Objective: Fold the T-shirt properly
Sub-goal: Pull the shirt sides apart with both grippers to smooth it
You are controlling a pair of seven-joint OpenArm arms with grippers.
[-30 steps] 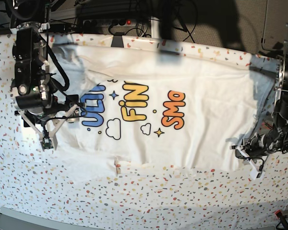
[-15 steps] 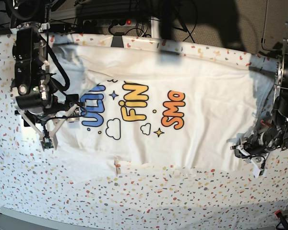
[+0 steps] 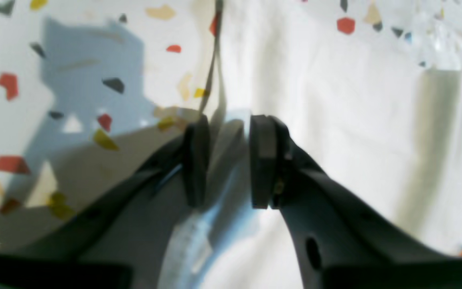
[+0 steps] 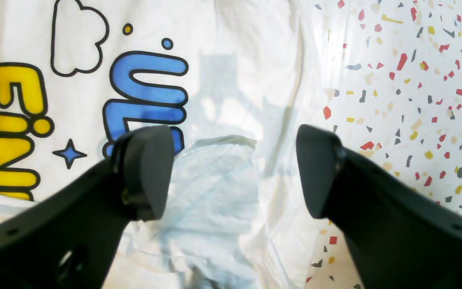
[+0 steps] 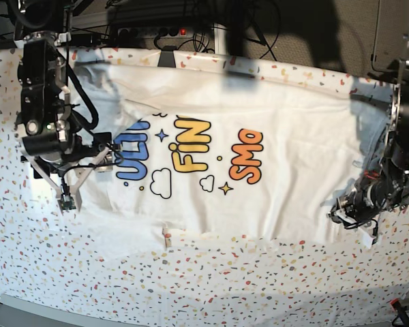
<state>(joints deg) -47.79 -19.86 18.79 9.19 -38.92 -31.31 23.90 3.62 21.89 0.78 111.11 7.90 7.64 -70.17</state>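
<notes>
The white T-shirt [image 5: 279, 170] lies spread across the table, with its blue, yellow and orange print facing up. My left gripper [image 5: 353, 219] sits at the shirt's near right corner. In the left wrist view its jaws [image 3: 231, 120] stand a little apart, and a loose fold of T-shirt [image 3: 335, 120] lies in the gap. My right gripper [image 5: 71, 180] hovers wide open over the crumpled sleeve at the left. In the right wrist view the right gripper [image 4: 233, 136] holds nothing, with the T-shirt [image 4: 223, 60] and its blue letters beside one finger.
The speckled table cover [image 5: 191, 286] shows all around the shirt, also beside the right gripper [image 4: 415, 80] and the left gripper [image 3: 14, 60]. A small tag [image 5: 167, 238] pokes out at the shirt's near edge. Cables and a power strip [image 5: 157, 30] run behind the far edge.
The left gripper's jaws have come apart at the shirt's corner and that arm has shifted slightly away from the near edge. The right arm and the shirt have stayed put.
</notes>
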